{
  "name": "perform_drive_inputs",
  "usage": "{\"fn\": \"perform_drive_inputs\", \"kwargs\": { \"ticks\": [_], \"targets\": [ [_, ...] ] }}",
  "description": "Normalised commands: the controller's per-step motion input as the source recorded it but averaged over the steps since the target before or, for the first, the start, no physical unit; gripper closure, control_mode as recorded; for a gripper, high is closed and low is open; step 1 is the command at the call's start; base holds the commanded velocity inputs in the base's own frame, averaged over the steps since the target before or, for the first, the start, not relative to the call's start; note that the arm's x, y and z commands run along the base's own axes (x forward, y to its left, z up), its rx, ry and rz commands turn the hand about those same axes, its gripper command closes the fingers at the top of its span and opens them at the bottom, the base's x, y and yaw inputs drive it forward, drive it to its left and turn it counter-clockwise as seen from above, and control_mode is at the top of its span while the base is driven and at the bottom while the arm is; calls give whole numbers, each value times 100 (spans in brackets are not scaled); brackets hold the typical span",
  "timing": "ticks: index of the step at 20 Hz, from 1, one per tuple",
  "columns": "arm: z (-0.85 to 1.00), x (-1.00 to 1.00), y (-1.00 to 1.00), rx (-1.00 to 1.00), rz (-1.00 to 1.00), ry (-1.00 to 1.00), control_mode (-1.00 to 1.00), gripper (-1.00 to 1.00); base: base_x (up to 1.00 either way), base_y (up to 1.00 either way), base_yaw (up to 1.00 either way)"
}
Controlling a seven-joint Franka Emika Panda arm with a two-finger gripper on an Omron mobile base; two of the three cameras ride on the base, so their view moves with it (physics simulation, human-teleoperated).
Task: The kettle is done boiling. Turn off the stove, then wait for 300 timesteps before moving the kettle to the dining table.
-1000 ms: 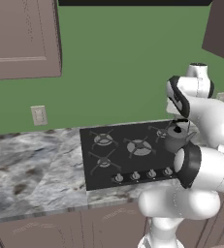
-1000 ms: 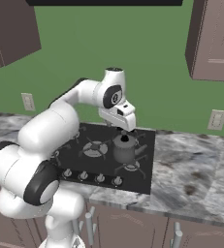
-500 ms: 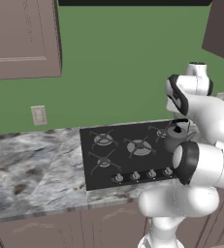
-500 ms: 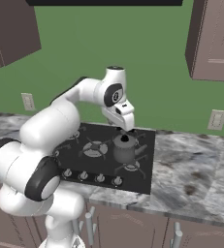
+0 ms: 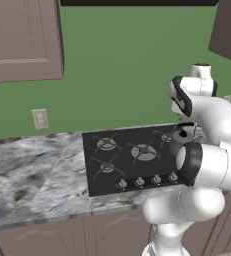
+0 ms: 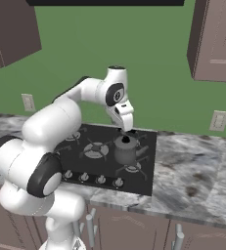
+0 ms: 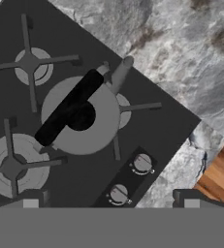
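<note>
place: kitchen | signs: stove (image 5: 137,155); marble counter (image 5: 32,180); wall cabinets (image 5: 22,40)

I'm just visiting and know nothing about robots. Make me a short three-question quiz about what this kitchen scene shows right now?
1. True or false: the kettle stands on a burner of the stove.
2. Multiple choice: the gripper is (A) shut on the kettle's handle, (B) open just above the kettle, (C) turning a knob.
3. Fill in: in the hand view, the black handle lies across the kettle's ____.

Key:
1. True.
2. B; the jaws are open and hold nothing.
3. Top, over its lid.
</note>
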Motion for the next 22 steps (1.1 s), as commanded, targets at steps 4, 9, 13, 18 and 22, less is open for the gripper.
{"fn": "perform_drive_inputs", "kwargs": {
  "ticks": [4,9,13,18,22],
  "targets": [
    [-2,14,0,0,-13,0,-100,-100,0,0,0],
    [-8,17,0,0,-11,0,-100,-100,0,0,0],
    [-10,17,0,0,-9,0,-100,-100,0,0,0],
    [-7,23,0,0,-7,0,-100,-100,0,0,0],
    [-7,18,0,0,-5,0,-100,-100,0,0,0]
  ]
}}
